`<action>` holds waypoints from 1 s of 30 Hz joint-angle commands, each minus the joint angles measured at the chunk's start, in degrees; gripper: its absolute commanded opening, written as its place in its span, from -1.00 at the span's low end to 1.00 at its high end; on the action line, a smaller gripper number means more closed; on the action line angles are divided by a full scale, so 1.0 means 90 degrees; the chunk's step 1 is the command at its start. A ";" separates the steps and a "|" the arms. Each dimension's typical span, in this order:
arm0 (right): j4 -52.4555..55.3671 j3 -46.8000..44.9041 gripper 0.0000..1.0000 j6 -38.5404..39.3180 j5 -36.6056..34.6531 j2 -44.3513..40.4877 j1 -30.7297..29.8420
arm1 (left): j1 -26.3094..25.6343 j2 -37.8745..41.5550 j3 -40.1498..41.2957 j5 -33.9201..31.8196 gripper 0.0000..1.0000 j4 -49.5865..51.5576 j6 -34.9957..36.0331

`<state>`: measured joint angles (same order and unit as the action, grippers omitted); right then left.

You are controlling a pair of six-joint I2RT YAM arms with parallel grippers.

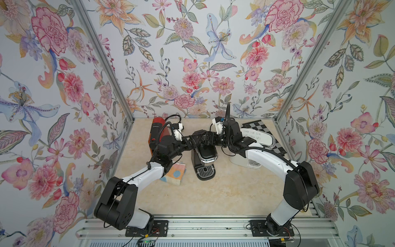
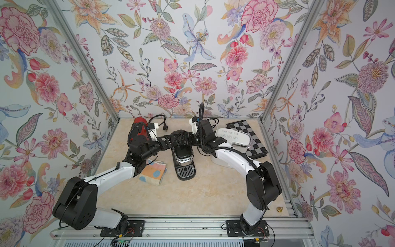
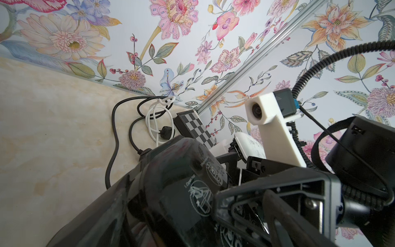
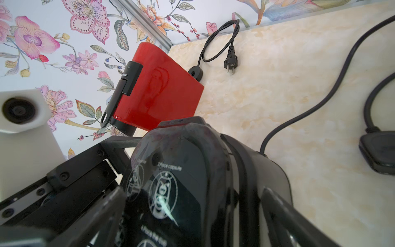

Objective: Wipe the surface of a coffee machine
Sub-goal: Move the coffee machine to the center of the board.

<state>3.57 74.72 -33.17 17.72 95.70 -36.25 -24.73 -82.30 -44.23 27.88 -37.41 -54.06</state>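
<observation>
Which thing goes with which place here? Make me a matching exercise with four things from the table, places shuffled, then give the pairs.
Things:
1. glossy black coffee machine
2. red coffee machine
3. pastel patterned cloth
4. black-and-white checkerboard

Places:
A. far right corner
B. centre
C. far left corner
D. lying flat, left of centre

Pairs: 1-B, 2-C, 3-D, 4-A

Table (image 1: 224, 196) carries black coffee machine (image 1: 205, 157), red machine (image 1: 157, 124), cloth (image 1: 176, 173), chessboard (image 1: 260, 125).
</observation>
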 commanded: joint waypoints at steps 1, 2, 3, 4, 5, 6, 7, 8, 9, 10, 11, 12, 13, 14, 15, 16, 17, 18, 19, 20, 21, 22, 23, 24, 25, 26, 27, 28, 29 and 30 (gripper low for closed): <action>0.1168 -0.0624 0.99 0.0124 0.0853 -0.0014 -0.0875 | -0.0330 0.0075 0.0093 -0.0080 0.98 -0.0135 -0.0154; 0.1167 -0.0699 0.99 0.0097 0.0824 -0.0103 -0.0918 | -0.0370 0.0134 0.0125 -0.0103 0.98 -0.0139 -0.0163; 0.1165 -0.0792 0.99 0.0056 0.0788 -0.0216 -0.0994 | -0.0412 0.0200 0.0171 -0.0129 0.98 -0.0117 -0.0160; 0.1153 -0.0896 0.99 0.0009 0.0772 -0.0335 -0.1075 | -0.0452 0.0255 0.0195 -0.0146 0.98 -0.0077 -0.0164; 0.1140 -0.0990 0.99 -0.0035 0.0745 -0.0425 -0.1142 | -0.0490 0.0301 0.0240 -0.0159 0.98 -0.0072 -0.0168; 0.1131 -0.1089 0.99 -0.0091 0.0695 -0.0548 -0.1243 | -0.0526 0.0389 0.0300 -0.0191 0.98 -0.0082 -0.0184; 0.1125 -0.1179 0.99 -0.0134 0.0642 -0.0660 -0.1329 | -0.0562 0.0462 0.0363 -0.0215 0.98 -0.0074 -0.0212; 0.1113 -0.1276 0.99 -0.0194 0.0599 -0.0766 -0.1428 | -0.0597 0.0539 0.0413 -0.0233 0.98 -0.0072 -0.0224; 0.1107 -0.1369 0.99 -0.0239 0.0566 -0.0866 -0.1516 | -0.0641 0.0638 0.0472 -0.0253 0.98 -0.0063 -0.0233; 0.1088 -0.1450 0.99 -0.0281 0.0524 -0.0941 -0.1605 | -0.0687 0.0733 0.0532 -0.0289 0.98 -0.0030 -0.0218; 0.1070 -0.1532 0.99 -0.0320 0.0483 -0.1006 -0.1680 | -0.0726 0.0805 0.0588 -0.0333 0.98 0.0007 -0.0201; 0.1031 -0.1619 0.99 -0.0379 0.0434 -0.1075 -0.1745 | -0.0752 0.0874 0.0633 -0.0356 0.98 0.0045 -0.0194; 0.1015 -0.1679 0.99 -0.0423 0.0410 -0.1094 -0.1795 | -0.0748 0.0919 0.0688 -0.0349 0.98 0.0027 -0.0221; 0.1010 -0.1706 0.99 -0.0454 0.0392 -0.1122 -0.1840 | -0.0763 0.0953 0.0728 -0.0319 0.98 0.0002 -0.0240; 0.1010 -0.1734 0.99 -0.0491 0.0345 -0.1158 -0.1898 | -0.0758 0.1002 0.0749 -0.0282 0.98 0.0014 -0.0262; 0.1014 -0.1780 0.99 -0.0530 0.0293 -0.1205 -0.1971 | -0.0772 0.1069 0.0777 -0.0282 0.98 0.0019 -0.0273; 0.1011 -0.1811 0.99 -0.0572 0.0256 -0.1249 -0.2031 | -0.0787 0.1132 0.0805 -0.0284 0.98 0.0031 -0.0295; 0.1012 -0.1849 0.99 -0.0618 0.0226 -0.1294 -0.2080 | -0.0811 0.1227 0.0829 -0.0299 0.98 0.0084 -0.0307; 0.1014 -0.1889 0.99 -0.0648 0.0196 -0.1354 -0.2111 | -0.0844 0.1304 0.0867 -0.0313 0.98 0.0116 -0.0318; 0.1026 -0.1949 0.99 -0.0688 0.0149 -0.1418 -0.2134 | -0.0879 0.1402 0.0912 -0.0335 0.98 0.0174 -0.0323; 0.1026 -0.2019 0.99 -0.0714 0.0122 -0.1507 -0.2139 | -0.0913 0.1502 0.0967 -0.0363 0.98 0.0244 -0.0329; 0.1029 -0.2072 0.99 -0.0733 0.0084 -0.1571 -0.2139 | -0.0946 0.1588 0.1033 -0.0392 0.98 0.0260 -0.0348; 0.1026 -0.2130 0.99 -0.0753 0.0051 -0.1658 -0.2134 | -0.0970 0.1674 0.1120 -0.0404 0.98 0.0254 -0.0401; 0.1036 -0.2180 0.99 -0.0767 0.0051 -0.1745 -0.2132 | -0.1005 0.1761 0.1200 -0.0405 0.98 0.0245 -0.0442; 0.1045 -0.2200 0.99 -0.0776 0.0046 -0.1805 -0.2139 | -0.1029 0.1819 0.1250 -0.0404 0.98 0.0264 -0.0475; 0.1081 -0.2225 0.99 -0.0778 0.0050 -0.1883 -0.2141 | -0.1076 0.1902 0.1315 -0.0412 0.98 0.0279 -0.0510; 0.1128 -0.2237 0.99 -0.0792 0.0041 -0.1957 -0.2143 | -0.1122 0.1979 0.1390 -0.0460 0.98 0.0288 -0.0557; 0.1185 -0.2238 0.99 -0.0779 0.0017 -0.2017 -0.2144 | -0.1171 0.2059 0.1461 -0.0509 0.98 0.0289 -0.0606; 0.1245 -0.2238 0.99 -0.0761 -0.0021 -0.2087 -0.2143 | -0.1259 0.2137 0.1525 -0.0571 0.98 0.0293 -0.0657; 0.1310 -0.2238 0.99 -0.0736 -0.0070 -0.2154 -0.2135 | -0.1339 0.2204 0.1579 -0.0630 0.98 0.0325 -0.0686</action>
<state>6.00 57.30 -36.75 10.72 74.85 -53.39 -32.23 -64.36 -31.83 16.43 -35.64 -56.47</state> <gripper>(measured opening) 0.997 0.989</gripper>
